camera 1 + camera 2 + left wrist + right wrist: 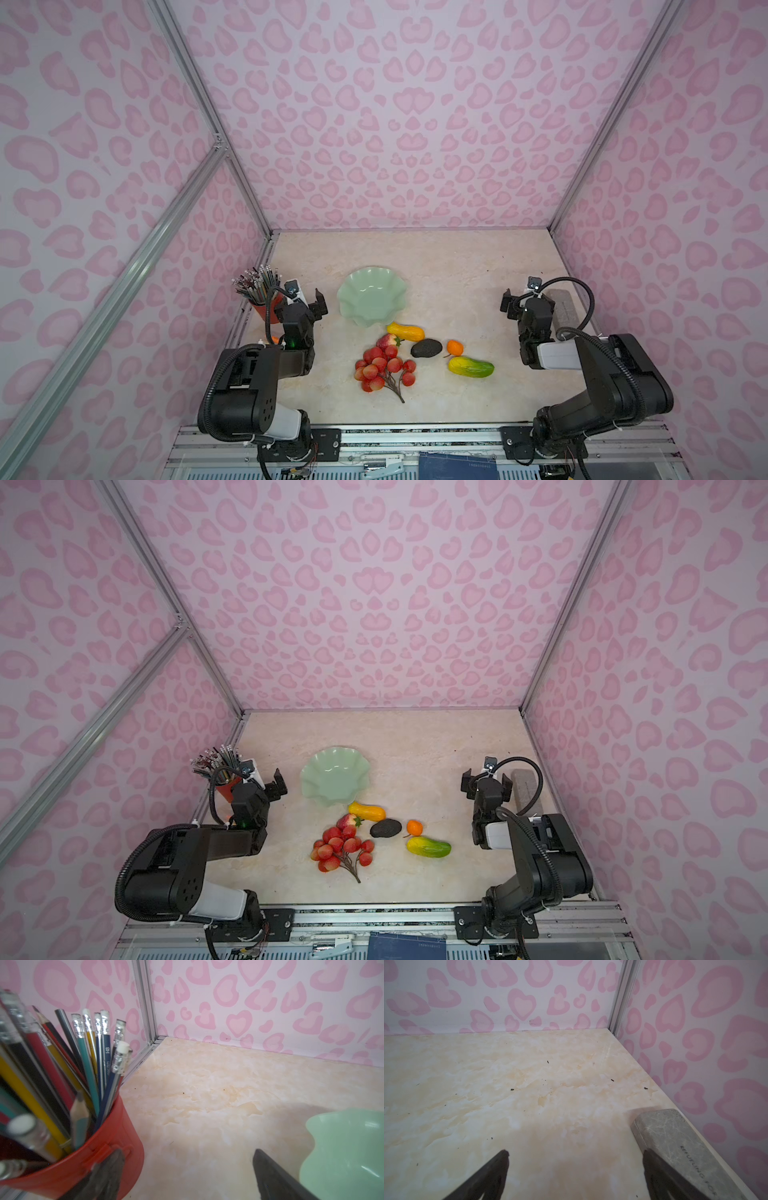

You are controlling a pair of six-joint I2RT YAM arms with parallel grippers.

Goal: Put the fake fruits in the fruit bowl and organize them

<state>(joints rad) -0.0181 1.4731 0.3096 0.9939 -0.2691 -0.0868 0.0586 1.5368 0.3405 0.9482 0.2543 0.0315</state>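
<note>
**Both pairs of fingers gape empty; every fruit lies on the tabletop (457, 266), none in the bowl.**

The left fingers (320, 300) and right fingers (506, 302) stand wide apart, holding nothing. The fruit bowl (371, 296) sits just beside the left pair. The fake fruits cluster between the arms, back toward the bases. The bunch of red balls (382, 368) is nearer the left arm. The yellow-green oblong (471, 367) is nearer the right, its long axis crosswise. The yellow-orange oblong (405, 331) seems to touch the bowl's rim. The wrist views show only the red cup of pencils (52, 1176), the bowl's edge and a grey case (675, 1142), no fruit.
</note>
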